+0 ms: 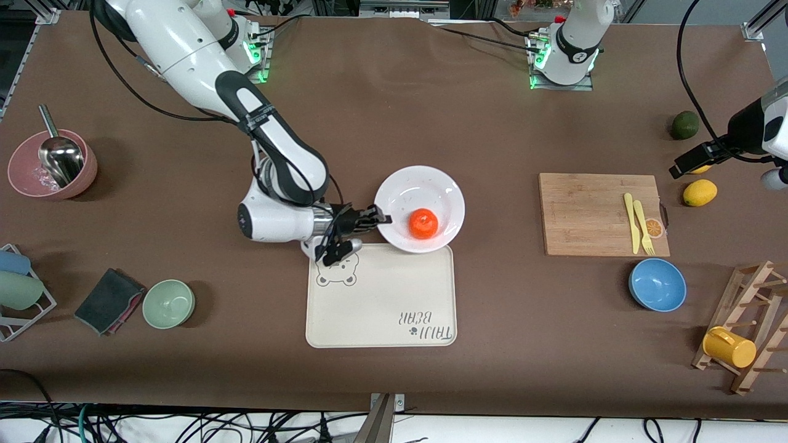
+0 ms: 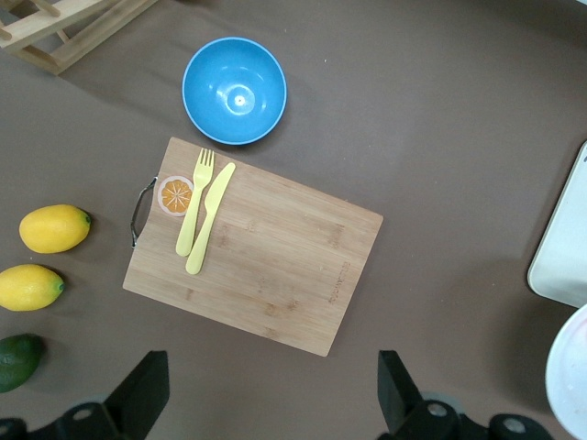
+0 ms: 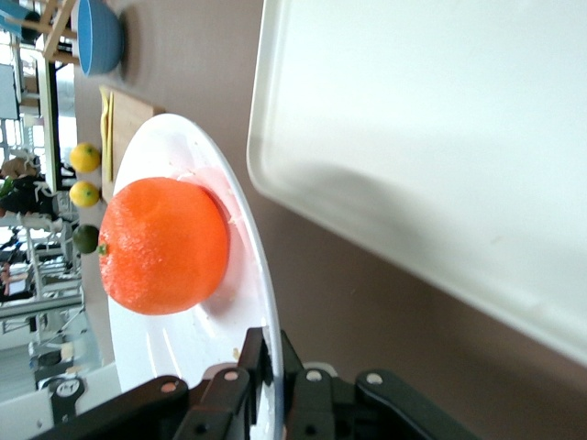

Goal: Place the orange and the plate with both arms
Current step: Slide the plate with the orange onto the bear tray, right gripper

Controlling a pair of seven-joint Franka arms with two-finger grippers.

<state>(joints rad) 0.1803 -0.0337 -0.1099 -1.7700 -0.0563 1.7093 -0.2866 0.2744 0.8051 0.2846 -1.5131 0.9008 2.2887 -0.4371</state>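
One orange (image 1: pixel 423 223) on plate (image 1: pixel 403 187); right claw (image 1: pixel 377 217) pinching rim.

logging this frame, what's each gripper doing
Left gripper: open, holding nothing, over the cutting board.
Right gripper: shut on the plate rim.

Orange on plate, plate pinched in my right gripper

Orange (image 1: pixel 423 223): small, round, bright orange-red, sits in the plate's well, off-centre toward the tray side; plate (image 1: pixel 419 184): round, white, shallow, wide rim, faintly speckled, rim edge overlapping the bear-print tray's (image 1: pixel 381 298) corner; my right gripper (image 1: pixel 380 218) clamps the rim at the right arm's end.
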